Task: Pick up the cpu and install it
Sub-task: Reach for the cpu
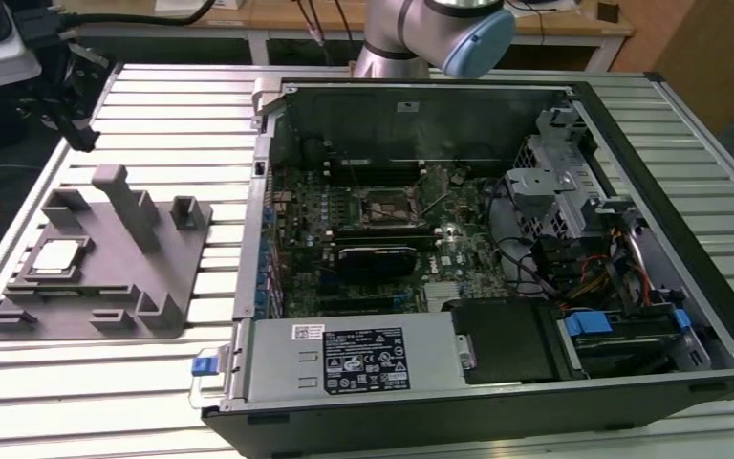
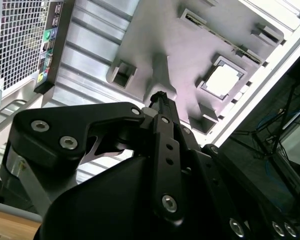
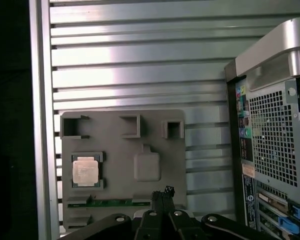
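The tool (image 3: 163,194), its black fingers drawn together with nothing between them, hangs above a grey fixture block (image 3: 125,145). The cpu (image 3: 86,171), silvery and square, lies flat in a recess of that block, below the tool and off to one side, untouched. The block rests on a slatted metal worktop (image 3: 140,75), with an open computer case (image 1: 419,120) beside it.

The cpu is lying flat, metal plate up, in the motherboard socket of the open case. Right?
Not quite. The cpu does lie flat, metal plate up, but in a recess of the grey fixture block on the table, at the exterior view's left of the open case. The exterior view shows it.
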### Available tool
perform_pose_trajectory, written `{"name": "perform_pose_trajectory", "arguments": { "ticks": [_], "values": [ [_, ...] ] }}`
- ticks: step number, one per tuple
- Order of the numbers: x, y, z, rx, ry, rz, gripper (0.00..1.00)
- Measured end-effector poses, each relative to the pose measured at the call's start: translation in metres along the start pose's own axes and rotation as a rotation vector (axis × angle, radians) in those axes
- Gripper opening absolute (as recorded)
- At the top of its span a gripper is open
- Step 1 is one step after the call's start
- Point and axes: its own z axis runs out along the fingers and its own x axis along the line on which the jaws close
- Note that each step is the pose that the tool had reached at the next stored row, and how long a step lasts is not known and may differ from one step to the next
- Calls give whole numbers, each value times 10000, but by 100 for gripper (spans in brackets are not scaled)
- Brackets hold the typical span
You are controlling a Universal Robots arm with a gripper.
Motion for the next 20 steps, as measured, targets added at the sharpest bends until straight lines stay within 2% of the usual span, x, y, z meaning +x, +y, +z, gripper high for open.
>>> {"name": "perform_pose_trajectory", "arguments": {
  "ticks": [14, 20],
  "values": [
    [145, -137, 190, 3, 52, 2, 11],
    [214, -152, 254, 6, 70, 3, 11]
  ]
}}
